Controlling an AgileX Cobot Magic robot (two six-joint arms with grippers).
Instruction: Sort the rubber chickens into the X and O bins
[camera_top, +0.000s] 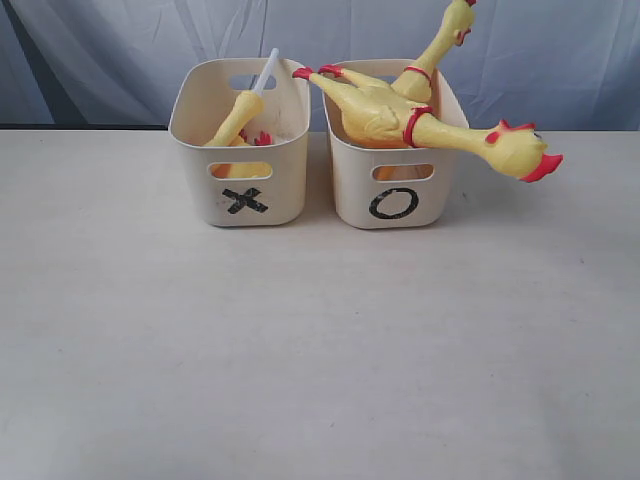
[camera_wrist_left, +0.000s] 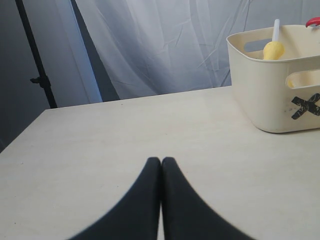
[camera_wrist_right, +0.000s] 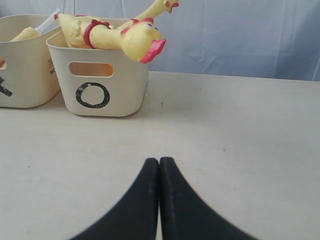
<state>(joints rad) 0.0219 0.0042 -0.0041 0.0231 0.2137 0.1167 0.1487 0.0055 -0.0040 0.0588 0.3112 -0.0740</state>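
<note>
In the exterior view, all the chicken pieces in sight are sitting in the bins: the neck piece (camera_top: 240, 115) is leaning in the X bin (camera_top: 285, 190), while one long-necked chicken (camera_top: 400, 118) is lying across the rim of the O bin (camera_top: 350, 190), its head hanging well out past the bin's side, and a second chicken (camera_top: 440, 50) is poking up behind it. That overhanging head is looking like the main hazard, since a brush from an arm could tip the bird out onto the worktop (camera_top: 320, 350). The bins are standing just beside each other near the worktop's far edge, leaving a broad bare stretch in front. In the left wrist view, the left pincer (camera_wrist_left: 161, 162) is showing its fingers pressed together, holding nothing, well apart from the X bin (camera_wrist_left: 260, 90), with the worktop's edge and a dark stand (camera_wrist_left: 37, 75) lying beyond. In the right wrist view, the right pincer (camera_wrist_right: 159, 162) is likewise pressed together and empty, facing the O bin (camera_wrist_right: 125, 85) across open worktop.
</note>
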